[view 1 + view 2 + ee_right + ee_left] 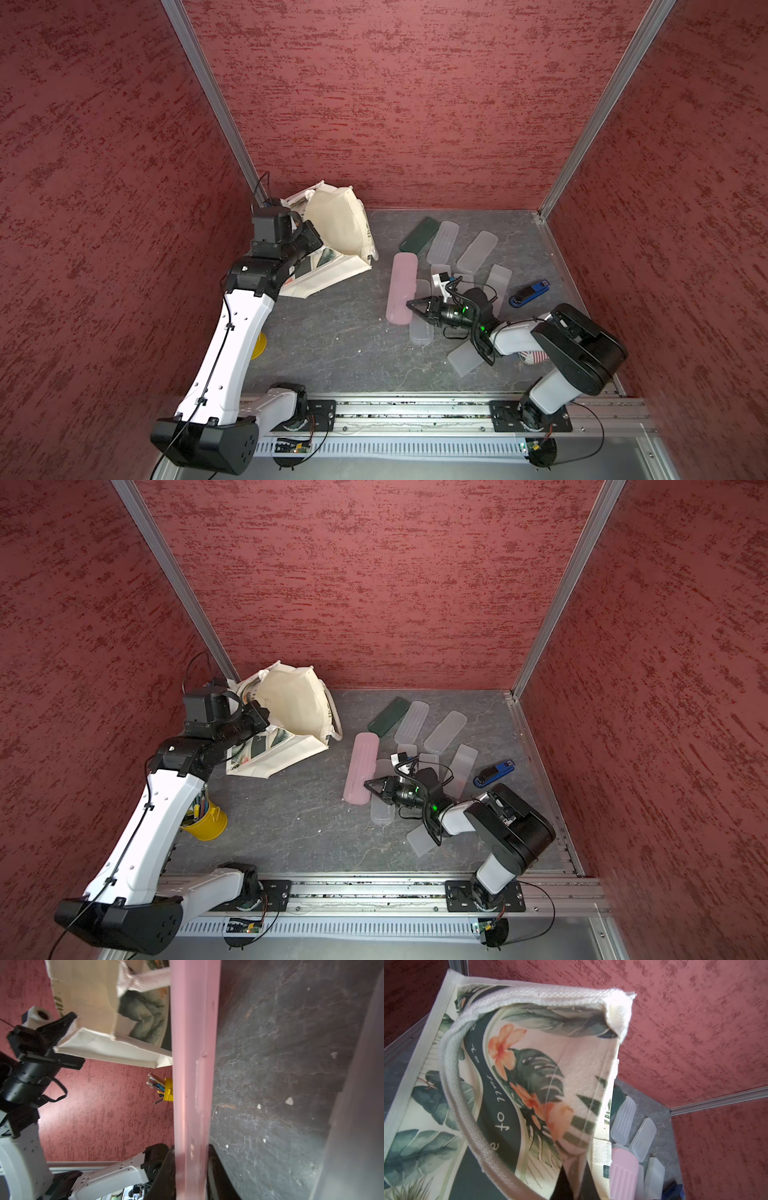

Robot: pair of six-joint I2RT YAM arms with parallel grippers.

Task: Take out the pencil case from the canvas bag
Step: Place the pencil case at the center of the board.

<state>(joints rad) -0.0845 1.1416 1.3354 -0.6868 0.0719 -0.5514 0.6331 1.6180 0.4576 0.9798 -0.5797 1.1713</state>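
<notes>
in both top views the left jaws are closed on the rim of the canvas bag (pixel 336 224), holding it up and slumped open, probably to steady it while it is emptied. the right jaws sit low over the desk (pixel 332 345), pinched tight on the long edge of the pink pencil case (pixel 401 286). that case lies outside the bag and well apart from the left jaws, so the removal looks all but done. frosted cases (pixel 478 251) and a dark green case (pixel 419 235) are scattered beside and behind the right jaws, with a blue stapler (pixel 530 293) further behind. in the left wrist view the bag's leaf-and-flower print fills the frame under its rope handle (pixel 452 1084); the black fingertips pinch a fold of cloth at the bottom edge. the pink case shows beyond the bag. in the right wrist view two black fingers (pixel 217 1169) press either side of the pink case. past its far side are the bag in the left jaws and a yellow pencil pot (pixel 168 1088).
</notes>
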